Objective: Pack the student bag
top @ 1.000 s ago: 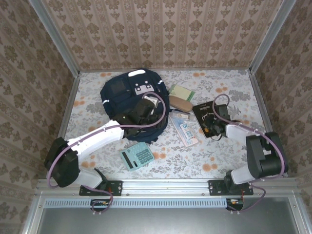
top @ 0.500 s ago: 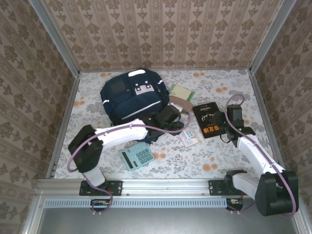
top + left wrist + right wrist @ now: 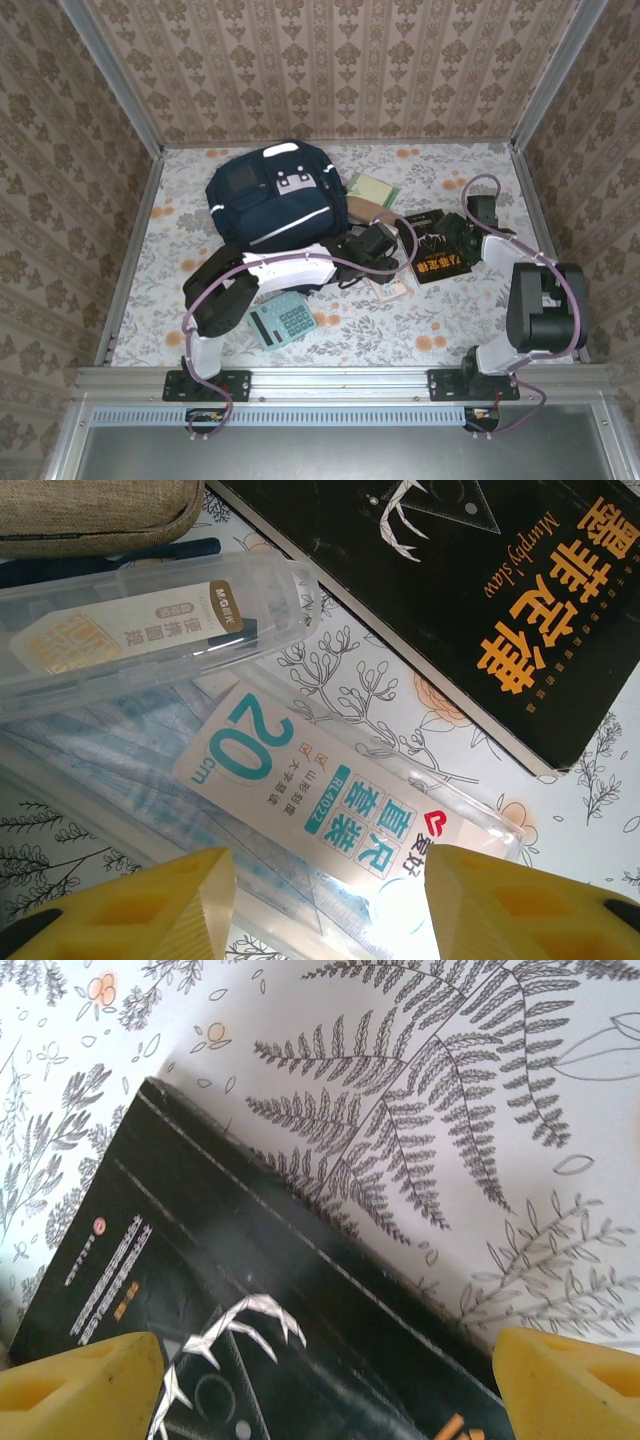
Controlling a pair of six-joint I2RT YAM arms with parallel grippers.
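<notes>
Toward the table's far left in the overhead view, the student bag [image 3: 275, 200] lies flat, navy with white stripes and a grey-white buckled patch.

From the left wrist, the left gripper [image 3: 330, 905] hangs half spread, gripping nothing, above a clear ruler case [image 3: 330, 820].

From the right wrist, the right gripper [image 3: 320, 1380] gapes wide over a black book [image 3: 200, 1230].

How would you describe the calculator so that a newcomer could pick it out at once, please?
Start at the big navy student bag at the back left. Just in front of it, toward the near edge, lies the calculator. It alone is teal, with a grid of dark keys.
</notes>
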